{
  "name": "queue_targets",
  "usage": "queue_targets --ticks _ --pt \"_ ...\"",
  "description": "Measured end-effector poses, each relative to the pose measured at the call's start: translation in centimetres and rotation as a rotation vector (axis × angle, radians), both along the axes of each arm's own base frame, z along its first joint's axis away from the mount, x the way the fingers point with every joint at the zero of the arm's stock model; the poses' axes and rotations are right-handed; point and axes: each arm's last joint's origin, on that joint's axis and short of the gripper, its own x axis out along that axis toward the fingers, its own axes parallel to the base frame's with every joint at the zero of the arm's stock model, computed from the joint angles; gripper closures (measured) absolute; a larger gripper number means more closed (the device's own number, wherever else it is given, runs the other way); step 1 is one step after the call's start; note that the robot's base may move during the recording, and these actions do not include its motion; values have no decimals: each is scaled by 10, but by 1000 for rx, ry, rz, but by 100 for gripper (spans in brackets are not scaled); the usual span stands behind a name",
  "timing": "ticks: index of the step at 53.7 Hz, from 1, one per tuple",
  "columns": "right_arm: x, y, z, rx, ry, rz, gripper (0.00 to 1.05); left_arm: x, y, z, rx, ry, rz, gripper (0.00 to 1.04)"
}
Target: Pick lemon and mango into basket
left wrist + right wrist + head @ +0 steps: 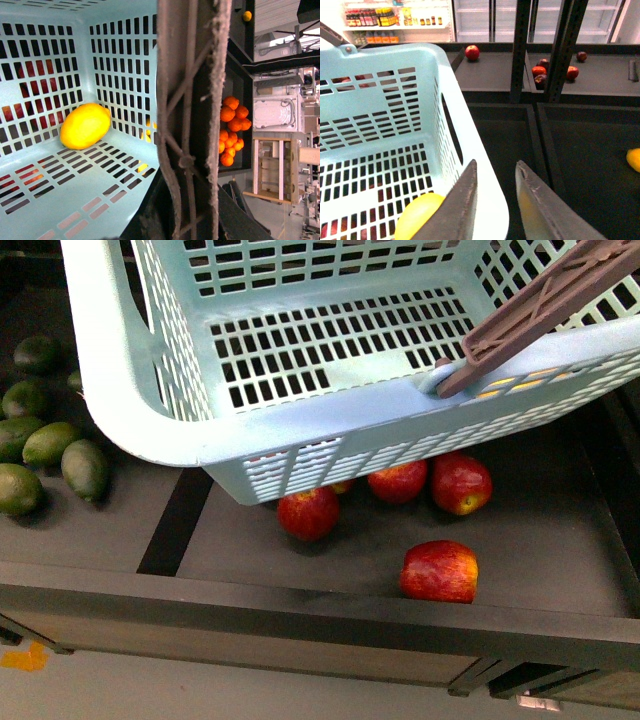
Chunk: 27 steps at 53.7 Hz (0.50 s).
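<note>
Nearest my front camera hangs the basket point(150, 430), tilted above the dark shelf point(560, 540). On the far left of the shelf lie green limes point(60, 455). Inside the basket the lemon point(85, 126) rests on the slotted floor against a side wall. Red apples point(440, 571) sit under and just in front of the basket's near edge. On the right its brown handle point(540, 310) slants upward. The left gripper point(192, 215) shows only as dark shapes on either side of that handle, with oranges point(232, 130) beyond, and I cannot tell whether it is clamped. My right gripper point(496, 167) has its jaws on either side of the basket rim. A yellow-orange fruit cut by the frame edge, probably the mango point(634, 159), lies on dark shelving well apart from the basket.
</note>
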Motion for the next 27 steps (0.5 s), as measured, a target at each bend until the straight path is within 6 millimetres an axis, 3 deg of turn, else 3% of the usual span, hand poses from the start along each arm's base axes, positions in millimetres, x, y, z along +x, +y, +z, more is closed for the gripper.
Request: queue_targets --ticks 6,27 --pt "-15 0 -9 -1 -12 0 103 0 0 0 3 -3 0 98" --pt "-58 0 -40 -1 -6 0 103 0 0 0 1 -1 -2 98"
